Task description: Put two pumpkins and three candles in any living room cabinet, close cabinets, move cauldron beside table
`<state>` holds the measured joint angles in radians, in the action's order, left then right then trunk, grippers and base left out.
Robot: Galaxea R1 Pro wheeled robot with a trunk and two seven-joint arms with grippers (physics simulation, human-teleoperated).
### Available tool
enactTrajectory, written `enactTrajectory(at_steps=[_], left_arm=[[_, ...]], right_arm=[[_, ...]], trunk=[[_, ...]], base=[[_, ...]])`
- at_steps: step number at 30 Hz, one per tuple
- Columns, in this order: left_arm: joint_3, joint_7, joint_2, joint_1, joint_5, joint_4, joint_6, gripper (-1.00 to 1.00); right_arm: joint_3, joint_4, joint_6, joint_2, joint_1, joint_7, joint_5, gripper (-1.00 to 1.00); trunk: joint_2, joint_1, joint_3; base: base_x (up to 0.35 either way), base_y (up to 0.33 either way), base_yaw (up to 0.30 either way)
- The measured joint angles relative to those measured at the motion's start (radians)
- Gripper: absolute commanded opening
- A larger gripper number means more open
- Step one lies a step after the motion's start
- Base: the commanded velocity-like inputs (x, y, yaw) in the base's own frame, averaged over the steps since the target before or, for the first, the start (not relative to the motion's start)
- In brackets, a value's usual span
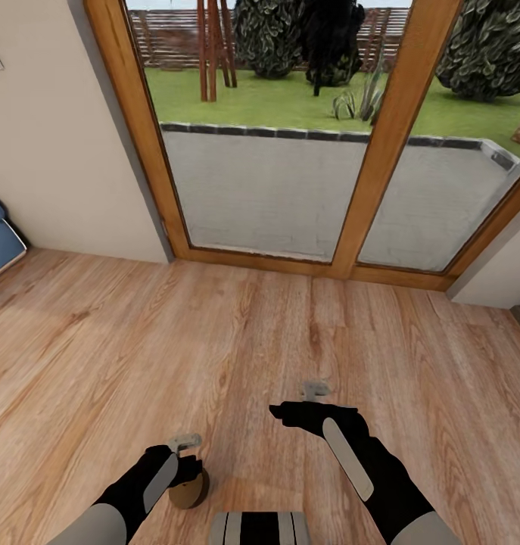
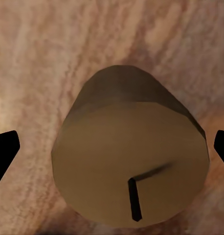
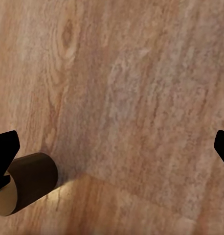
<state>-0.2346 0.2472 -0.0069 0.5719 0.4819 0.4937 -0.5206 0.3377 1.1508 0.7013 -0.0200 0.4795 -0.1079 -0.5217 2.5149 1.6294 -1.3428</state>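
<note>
One candle (image 2: 131, 161) wick visible between left gripper (image 2: 112, 147) fingers.

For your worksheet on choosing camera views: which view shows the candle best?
The left wrist view: the candle sits large and central, flat top and wick clear. The head view shows it small beneath the left gripper; the right wrist view catches it at the picture's edge.

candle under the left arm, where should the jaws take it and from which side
Grip the candle across its round side wall, coming straight down from above. It stands upright on the wood floor, flat top and wick facing the left gripper, whose jaws stand apart on either side of it. The flat top offers no hold; the curved wall likely gives two opposite faces.
</note>
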Motion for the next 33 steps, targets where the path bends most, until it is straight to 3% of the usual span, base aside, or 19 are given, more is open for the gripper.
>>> enactTrajectory(at_steps=[7, 18, 23, 33], left_arm=[[0.001, 0.000, -0.003, 0.000, 0.001, 0.000, 0.010, 1.00], [-0.001, 0.000, -0.016, 0.000, 0.000, 0.000, 0.014, 1.00], [-0.001, 0.000, -0.017, 0.000, 0.000, 0.000, 0.014, 1.00], [-0.001, 0.000, -0.017, 0.000, 0.000, 0.000, 0.014, 1.00]], right_arm=[[0.000, 0.000, 0.000, 0.000, 0.000, 0.000, 0.000, 1.00], [0.000, 0.000, 0.000, 0.000, 0.000, 0.000, 0.000, 1.00], [0.000, 0.000, 0.000, 0.000, 0.000, 0.000, 0.000, 1.00], [0.000, 0.000, 0.000, 0.000, 0.000, 0.000, 0.000, 1.00]], trunk=[[0.001, 0.002, -0.015], [0.001, 0.002, -0.015], [0.002, 0.004, -0.035], [0.002, 0.004, -0.035]], base=[[0.000, 0.000, 0.000], [0.000, 0.000, 0.000], [0.000, 0.000, 0.000], [0.000, 0.000, 0.000]])
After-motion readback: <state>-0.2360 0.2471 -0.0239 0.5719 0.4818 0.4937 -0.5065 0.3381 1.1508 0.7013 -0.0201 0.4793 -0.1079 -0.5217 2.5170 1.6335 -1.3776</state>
